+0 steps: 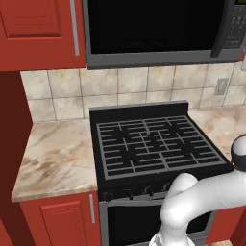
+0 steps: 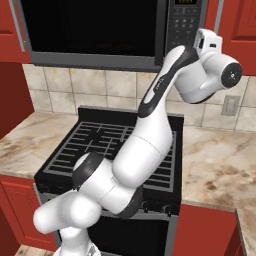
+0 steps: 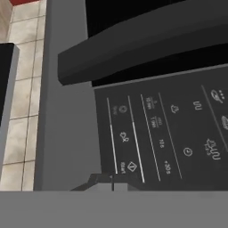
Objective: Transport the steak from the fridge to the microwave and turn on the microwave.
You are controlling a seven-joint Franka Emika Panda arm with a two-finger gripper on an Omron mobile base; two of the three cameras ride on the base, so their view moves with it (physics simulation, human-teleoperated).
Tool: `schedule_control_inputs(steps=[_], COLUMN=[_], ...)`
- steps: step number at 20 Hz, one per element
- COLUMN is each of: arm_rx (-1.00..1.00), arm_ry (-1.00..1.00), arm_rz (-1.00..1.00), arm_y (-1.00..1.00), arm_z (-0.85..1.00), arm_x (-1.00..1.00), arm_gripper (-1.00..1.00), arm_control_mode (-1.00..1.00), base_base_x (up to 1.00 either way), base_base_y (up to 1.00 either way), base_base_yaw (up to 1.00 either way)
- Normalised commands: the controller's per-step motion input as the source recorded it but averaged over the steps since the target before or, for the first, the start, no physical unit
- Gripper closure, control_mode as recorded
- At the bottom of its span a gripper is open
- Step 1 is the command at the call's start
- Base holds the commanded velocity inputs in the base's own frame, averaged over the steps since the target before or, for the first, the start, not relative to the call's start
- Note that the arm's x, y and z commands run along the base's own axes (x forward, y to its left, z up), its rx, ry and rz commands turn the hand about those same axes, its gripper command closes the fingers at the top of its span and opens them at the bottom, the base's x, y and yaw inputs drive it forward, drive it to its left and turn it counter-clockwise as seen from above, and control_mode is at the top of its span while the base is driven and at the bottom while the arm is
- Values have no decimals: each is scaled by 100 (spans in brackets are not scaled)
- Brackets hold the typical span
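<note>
The microwave (image 1: 153, 29) hangs above the stove, and its dark glass door (image 2: 95, 30) is closed. My arm reaches up to the keypad (image 2: 184, 25) on the microwave's right side. In the hand view the keypad (image 3: 169, 133) is very close and appears rolled sideways. My gripper (image 3: 112, 181) is shut with nothing in it, and its tips touch or nearly touch the panel just below a diamond-marked button (image 3: 132, 166). The door's dark handle bar (image 3: 142, 44) crosses above the keypad. The steak is hidden and the fridge is out of view.
A black grated stove (image 1: 153, 144) with an oven stands directly below the microwave. Marble counter runs to its left (image 1: 57, 153) and right (image 2: 220, 160). Red cabinets (image 1: 38, 29) flank the microwave. A wall outlet (image 2: 229, 105) sits on the tiled backsplash.
</note>
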Motion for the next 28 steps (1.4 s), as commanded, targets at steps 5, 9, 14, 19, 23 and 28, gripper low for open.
schedule_control_inputs(steps=[5, 9, 14, 19, 23, 28], arm_rx=[0, 0, 0, 0, 0, 0], arm_ry=[0, 0, 0, 0, 0, 0], arm_rz=[0, 0, 0, 0, -1, -2], arm_y=[0, 0, 0, 0, 1, 0], arm_z=[0, 0, 0, 0, 1, 9], arm_x=[13, 18, 18, 5, 0, 0], arm_gripper=[100, 100, 100, 100, 100, 100], arm_control_mode=[-100, -100, -100, -100, -100, -100], base_base_x=[0, 0, 0, 0, 0, 0], base_base_y=[0, 0, 0, 0, 0, 0], base_base_yaw=[0, 0, 0, 0, 0, 0])
